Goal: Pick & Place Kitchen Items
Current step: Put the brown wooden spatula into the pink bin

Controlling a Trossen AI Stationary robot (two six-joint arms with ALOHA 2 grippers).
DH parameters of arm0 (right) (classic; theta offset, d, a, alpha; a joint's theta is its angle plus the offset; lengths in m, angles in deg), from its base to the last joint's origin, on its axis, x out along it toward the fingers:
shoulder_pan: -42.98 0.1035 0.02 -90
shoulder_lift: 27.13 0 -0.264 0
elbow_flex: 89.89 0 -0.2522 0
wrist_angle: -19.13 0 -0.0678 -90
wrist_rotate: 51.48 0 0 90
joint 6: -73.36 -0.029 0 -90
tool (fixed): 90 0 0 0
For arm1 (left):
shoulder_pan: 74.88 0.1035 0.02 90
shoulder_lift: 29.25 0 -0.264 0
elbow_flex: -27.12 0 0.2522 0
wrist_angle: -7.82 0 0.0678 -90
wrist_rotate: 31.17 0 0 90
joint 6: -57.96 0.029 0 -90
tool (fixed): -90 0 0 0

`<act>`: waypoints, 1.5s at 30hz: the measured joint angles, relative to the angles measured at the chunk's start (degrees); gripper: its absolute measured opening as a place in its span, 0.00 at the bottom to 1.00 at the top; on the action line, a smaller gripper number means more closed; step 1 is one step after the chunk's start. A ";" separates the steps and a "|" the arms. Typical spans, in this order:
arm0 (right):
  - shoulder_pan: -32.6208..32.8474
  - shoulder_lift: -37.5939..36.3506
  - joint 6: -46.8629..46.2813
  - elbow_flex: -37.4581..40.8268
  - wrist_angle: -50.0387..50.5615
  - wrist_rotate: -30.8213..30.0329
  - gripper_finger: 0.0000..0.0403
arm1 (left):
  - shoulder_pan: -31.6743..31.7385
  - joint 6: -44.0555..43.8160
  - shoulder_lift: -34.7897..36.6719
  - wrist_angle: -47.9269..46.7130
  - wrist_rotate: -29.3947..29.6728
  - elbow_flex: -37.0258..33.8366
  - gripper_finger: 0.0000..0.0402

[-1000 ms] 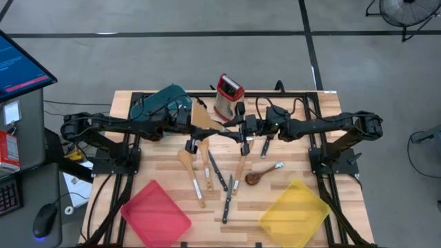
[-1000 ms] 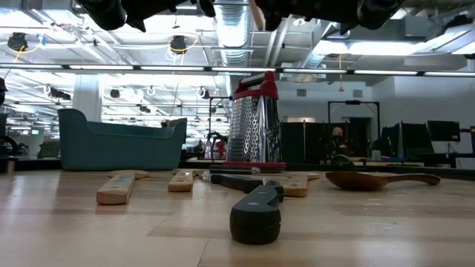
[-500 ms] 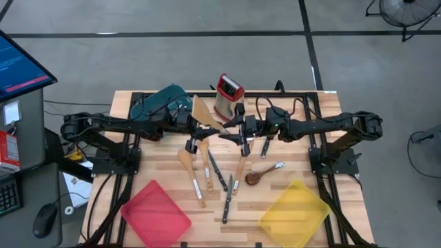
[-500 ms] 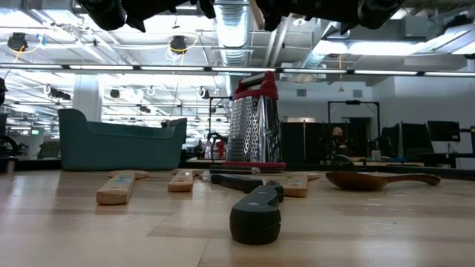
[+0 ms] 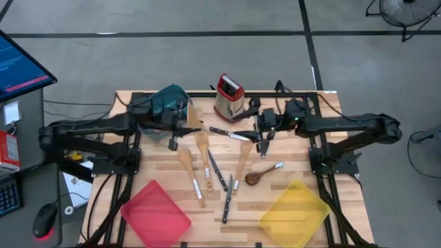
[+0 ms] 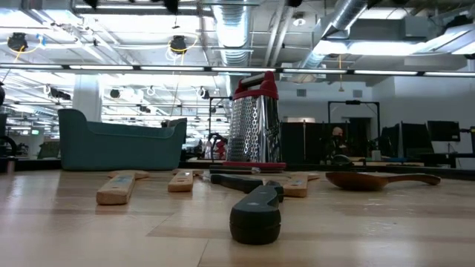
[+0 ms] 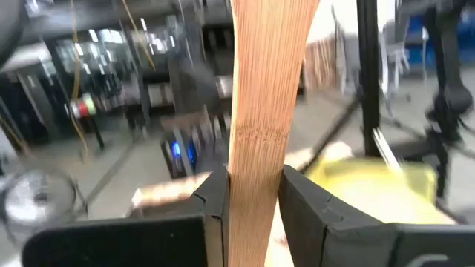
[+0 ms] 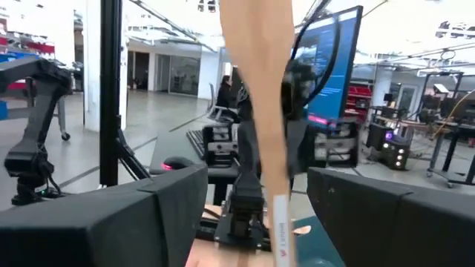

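My left gripper (image 5: 185, 126) hovers beside the teal bin (image 5: 165, 103), shut on a light wooden spatula (image 7: 267, 89) whose blade (image 5: 191, 114) points up. My right gripper (image 5: 260, 132) is open, right of the grater (image 5: 228, 96). In its wrist view the spatula (image 8: 260, 81) shows ahead between its spread fingers, touching neither. Other kitchen items lie flat mid-table: wooden spatulas (image 5: 189, 167), a dark spoon (image 5: 256, 177), knives (image 5: 227, 201). My left gripper pinches the spatula's narrow handle (image 7: 256, 189) between its two fingers, which press on its two side edges. The wood widens away from the fingers toward the blade. The spatula is lifted clear of the table.
A red bin (image 5: 156, 215) and a yellow bin (image 5: 294, 215) sit at the near edge. A black-handled knife (image 5: 231, 133) lies between the two grippers. In the low view a dark handle (image 6: 256, 211) lies close in front of the grater (image 6: 254, 122).
My right gripper has opened, let go of the wooden spatula and drawn back toward the table's right edge. My left gripper, still shut on the spatula, has carried it toward the left, next to the teal bin. Both arms have left the top of the low view.
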 joint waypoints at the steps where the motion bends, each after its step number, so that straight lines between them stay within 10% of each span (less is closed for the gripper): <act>1: 0.03 -1.25 0.00 0.00 1.50 0.01 0.59 | -0.01 0.57 1.83 -4.60 -0.01 0.00 0.16; 15: 0.02 -5.61 -0.01 0.00 8.71 -0.13 0.55 | -11.44 -3.38 11.64 -42.13 1.64 0.83 0.16; 32: -0.56 -2.73 -0.65 -0.01 9.97 -0.16 0.55 | -24.80 -18.05 1.19 -86.65 6.42 13.75 0.19; 45: -2.29 -1.92 -1.08 -0.02 10.67 -0.16 0.55 | -37.12 -30.01 -7.47 -92.11 -6.22 12.76 0.18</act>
